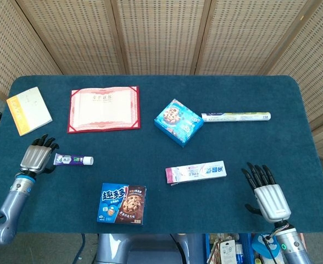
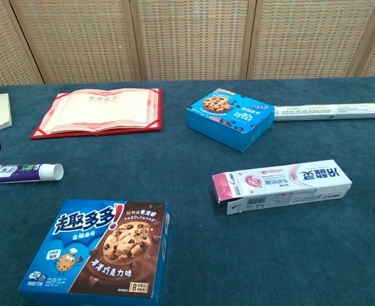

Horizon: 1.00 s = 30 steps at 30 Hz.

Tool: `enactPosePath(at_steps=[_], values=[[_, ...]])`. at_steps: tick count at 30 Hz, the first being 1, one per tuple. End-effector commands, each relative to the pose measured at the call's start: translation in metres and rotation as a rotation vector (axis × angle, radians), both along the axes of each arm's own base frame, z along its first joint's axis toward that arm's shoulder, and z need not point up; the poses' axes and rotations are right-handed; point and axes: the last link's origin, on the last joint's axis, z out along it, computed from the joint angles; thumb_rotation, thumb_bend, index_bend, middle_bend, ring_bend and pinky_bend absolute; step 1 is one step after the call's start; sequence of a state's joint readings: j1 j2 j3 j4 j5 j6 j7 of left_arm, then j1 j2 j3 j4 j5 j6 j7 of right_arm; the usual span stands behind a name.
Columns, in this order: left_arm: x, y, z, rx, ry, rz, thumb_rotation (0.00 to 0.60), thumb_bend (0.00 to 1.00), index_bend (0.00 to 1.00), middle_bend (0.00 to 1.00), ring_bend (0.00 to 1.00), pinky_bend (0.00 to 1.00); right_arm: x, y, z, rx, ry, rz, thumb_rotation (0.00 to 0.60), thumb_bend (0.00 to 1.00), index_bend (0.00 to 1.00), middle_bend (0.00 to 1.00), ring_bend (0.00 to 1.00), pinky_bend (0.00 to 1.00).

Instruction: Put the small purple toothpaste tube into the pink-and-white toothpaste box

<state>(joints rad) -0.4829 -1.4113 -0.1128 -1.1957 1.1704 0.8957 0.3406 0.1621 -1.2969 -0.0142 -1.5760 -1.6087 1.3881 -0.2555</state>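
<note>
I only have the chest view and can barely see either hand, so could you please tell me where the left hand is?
Observer: The left hand is at the flat end of the purple tube, fingers apart, holding nothing; I cannot tell whether it touches.
Operator: Thank you. And the right hand?
Observer: The right hand is open near the front edge of the table, to the right of the toothpaste box and apart from it.
</note>
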Motion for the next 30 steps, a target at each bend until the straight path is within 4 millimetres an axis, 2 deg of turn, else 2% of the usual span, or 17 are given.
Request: enactPosePath(at_steps=[1,9,21,30], values=[[0.002,0.003,-0.006,-0.004,0.000,0.006,0.600,0.31,0.31,0.19,0.07,0.16,0.000,0.000,0.000,0.000,-0.001,0.001,0.600,0.18,0.00,0.00,0.00,0.00],[0.006,0.006,-0.014,-0.007,0.000,0.007,0.600,0.31,0.36,0.25,0.11,0.17,0.000,0.000,0.002,-0.006,-0.005,0.003,0.600,0.18,0.00,0.00,0.00,0.00],[0.010,0.009,-0.019,-0.015,0.002,0.003,0.600,0.31,0.36,0.25,0.11,0.18,0.001,0.000,0.002,-0.005,-0.005,0.006,0.600,0.18,0.00,0.00,0.00,0.00],[0.013,0.007,-0.030,-0.044,0.013,0.008,0.600,0.31,0.36,0.25,0.11,0.18,0.001,0.000,0.003,-0.008,-0.008,0.006,0.600,0.18,0.00,0.00,0.00,0.00]])
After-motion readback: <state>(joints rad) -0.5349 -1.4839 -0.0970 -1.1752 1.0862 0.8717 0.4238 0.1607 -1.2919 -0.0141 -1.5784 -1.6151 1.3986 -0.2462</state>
